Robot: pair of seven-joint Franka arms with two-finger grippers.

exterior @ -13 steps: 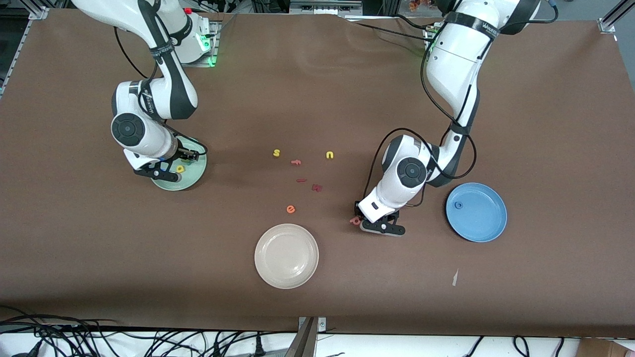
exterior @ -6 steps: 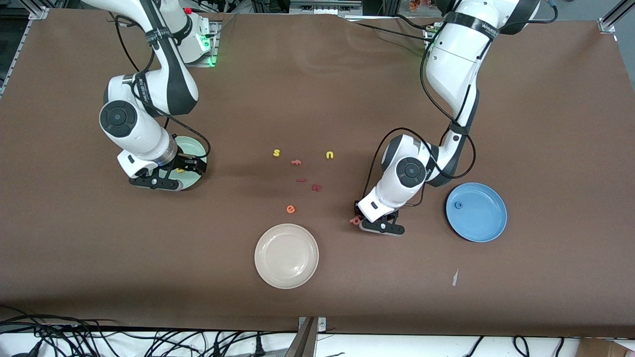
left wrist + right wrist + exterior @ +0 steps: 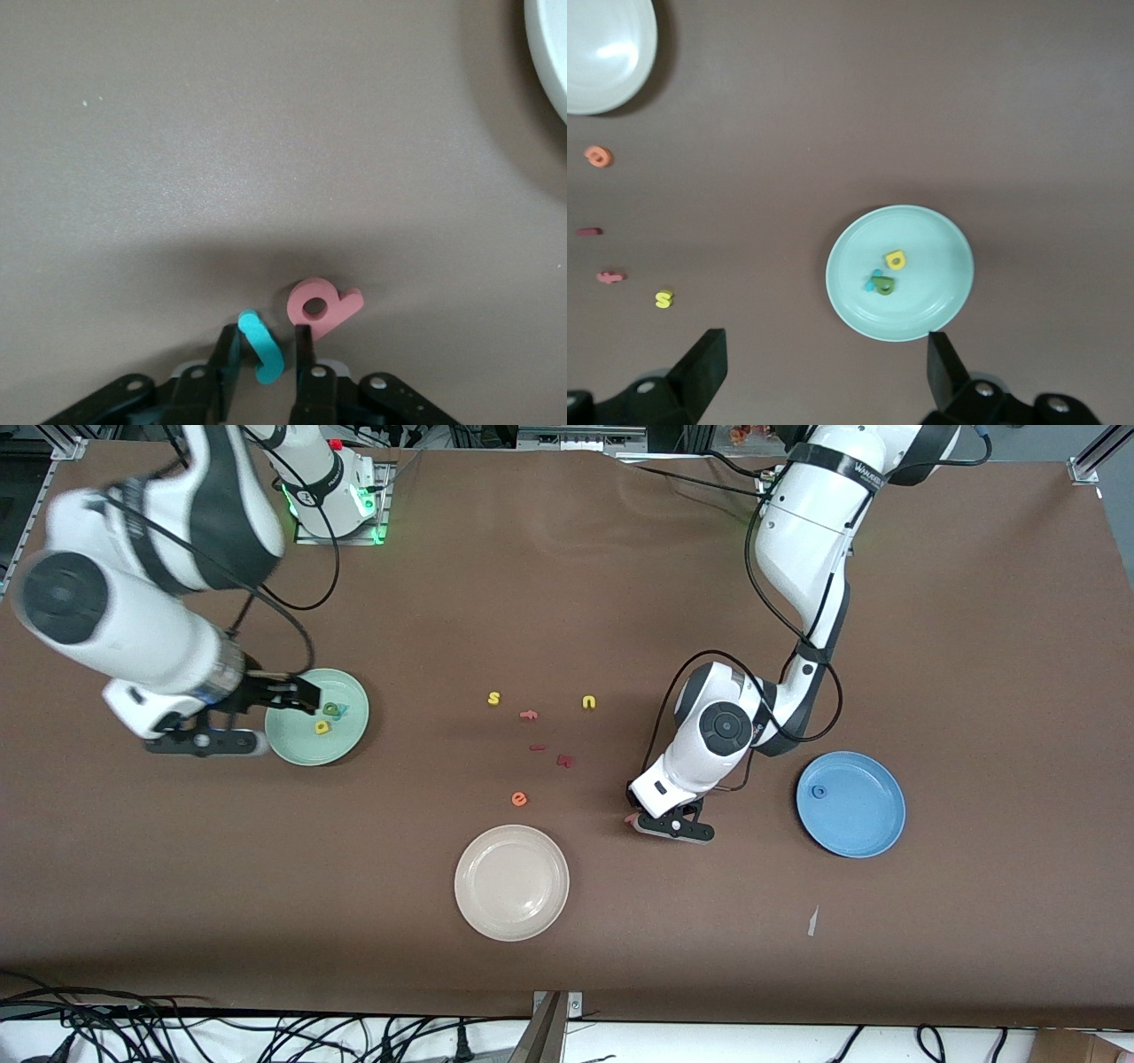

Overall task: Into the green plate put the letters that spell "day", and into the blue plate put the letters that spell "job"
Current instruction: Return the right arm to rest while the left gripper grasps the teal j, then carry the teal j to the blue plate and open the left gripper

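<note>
Three letters, the yellow d (image 3: 322, 727), the dark green a (image 3: 330, 709) and the teal-blue y (image 3: 342, 710), are lying in the green plate (image 3: 297, 757) at nine o'clock on the front view. Your right gripper (image 3: 266, 722) is hanging over that plate's nine o'clock rim, fingers spread wide and carrying nothing. At four o'clock your left gripper (image 3: 266, 350) is standing down at the table, closing around the teal j (image 3: 260, 345), with the pink-red b (image 3: 321, 308) lying just beside it. At its three o'clock, the blue plate (image 3: 873, 828) is holding the blue o (image 3: 819, 791).
</note>
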